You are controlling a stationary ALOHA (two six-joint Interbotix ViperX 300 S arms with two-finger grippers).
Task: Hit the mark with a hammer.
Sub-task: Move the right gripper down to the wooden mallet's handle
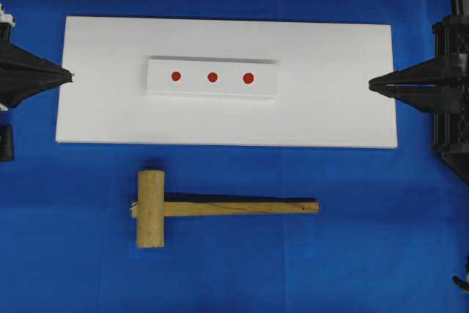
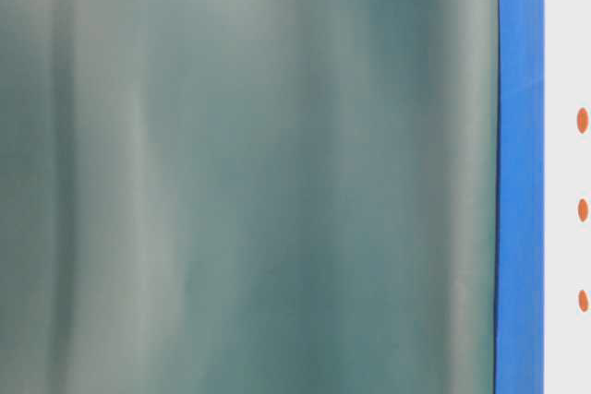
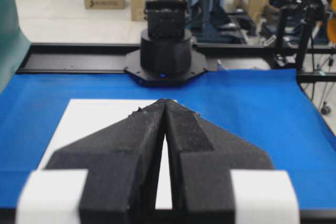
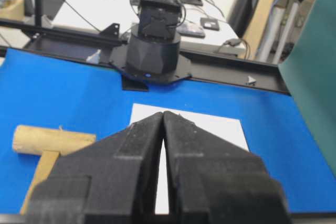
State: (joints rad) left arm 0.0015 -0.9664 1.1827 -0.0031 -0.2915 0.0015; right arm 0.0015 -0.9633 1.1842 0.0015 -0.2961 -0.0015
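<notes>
Blue cloth (image 1: 293, 269); green curtain (image 2: 240, 173)

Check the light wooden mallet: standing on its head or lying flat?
Lying flat. The light wooden mallet rests on the blue cloth, handle level, pointing right in the overhead view.

Left gripper (image 1: 67, 75) at the left short edge of the white board (image 1: 220, 119), its black fingers pressed together into one point aimed inward, tip over the board's edge. Right gripper (image 1: 374, 86) mirrored at the board's right short edge, fingers likewise closed and pointing inward, tip over the edge. Both arms lie level, facing each other across the board, holding nothing.
</notes>
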